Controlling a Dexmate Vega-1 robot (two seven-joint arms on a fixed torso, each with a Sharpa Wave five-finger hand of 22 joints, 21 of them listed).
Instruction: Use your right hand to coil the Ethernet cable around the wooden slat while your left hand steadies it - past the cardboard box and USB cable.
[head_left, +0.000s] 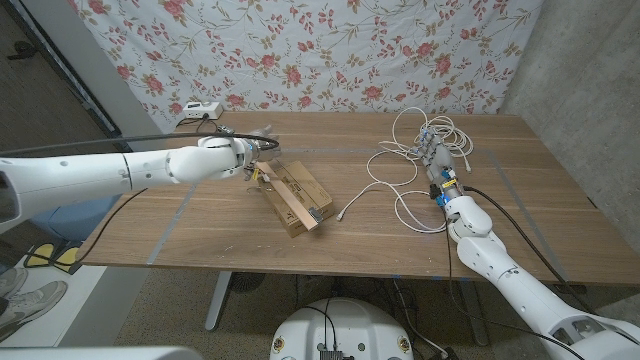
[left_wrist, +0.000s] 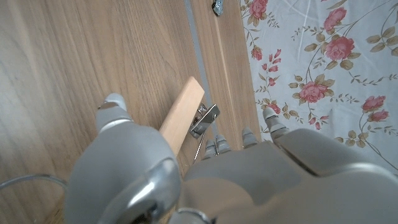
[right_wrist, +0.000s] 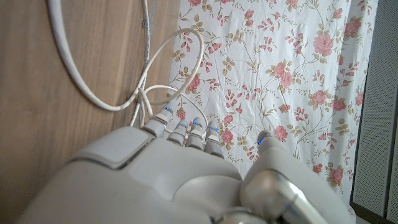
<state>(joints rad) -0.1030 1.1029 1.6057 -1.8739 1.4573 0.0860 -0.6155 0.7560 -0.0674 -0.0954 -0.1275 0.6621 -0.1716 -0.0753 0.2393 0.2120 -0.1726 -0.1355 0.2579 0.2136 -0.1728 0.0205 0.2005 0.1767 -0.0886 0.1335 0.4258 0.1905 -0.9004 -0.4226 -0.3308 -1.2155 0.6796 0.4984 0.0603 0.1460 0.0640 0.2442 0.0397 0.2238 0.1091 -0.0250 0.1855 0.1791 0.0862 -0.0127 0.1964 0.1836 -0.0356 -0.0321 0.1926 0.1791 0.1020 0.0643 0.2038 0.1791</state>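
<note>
The left hand (head_left: 228, 157) is open around one end of the wooden slat (head_left: 290, 200) lying across the cardboard box (head_left: 298, 196). The right hand (head_left: 436, 160) is at the white Ethernet cable (head_left: 405, 160) loops; I cannot tell whether it grips them.

The wooden slat (head_left: 290, 200) lies seemingly on the cardboard box (head_left: 300, 196), with the Ethernet cable (head_left: 415, 160) to its right.

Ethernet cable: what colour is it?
White; the Ethernet cable shows best in the head view.
</note>
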